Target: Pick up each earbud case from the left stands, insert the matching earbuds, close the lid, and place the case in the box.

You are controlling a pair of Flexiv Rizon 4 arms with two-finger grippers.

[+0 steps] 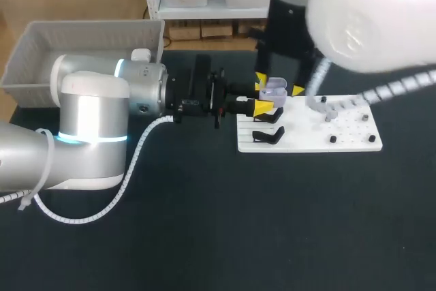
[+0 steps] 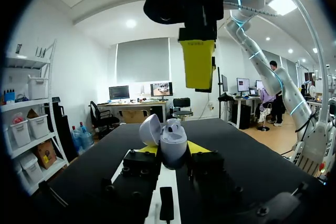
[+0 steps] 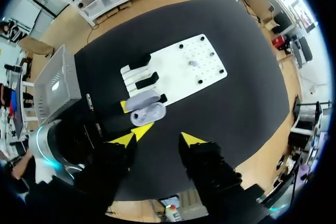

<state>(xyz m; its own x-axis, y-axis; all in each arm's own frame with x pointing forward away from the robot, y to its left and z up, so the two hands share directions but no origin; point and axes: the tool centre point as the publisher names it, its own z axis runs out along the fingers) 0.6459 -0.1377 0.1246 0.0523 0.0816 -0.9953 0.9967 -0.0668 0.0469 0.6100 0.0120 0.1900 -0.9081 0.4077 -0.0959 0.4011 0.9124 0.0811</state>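
case [image 2: 173, 148]: glossy plastic | table [image 1: 204, 223]: matt black | board [image 1: 354, 142]: smooth white

Open earbud case [image 2: 173, 141] in left tool [image 2: 173, 149]

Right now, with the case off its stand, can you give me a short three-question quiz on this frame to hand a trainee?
1. True or false: the earbud case is closed.
2. Which gripper is shut on the case? A) the left gripper B) the right gripper C) neither
3. Short answer: what is between the right gripper's fingers?

Key: 1 false, the case stands open; 2 A; 3 nothing, its fingers are apart and empty, with the case ahead of them.
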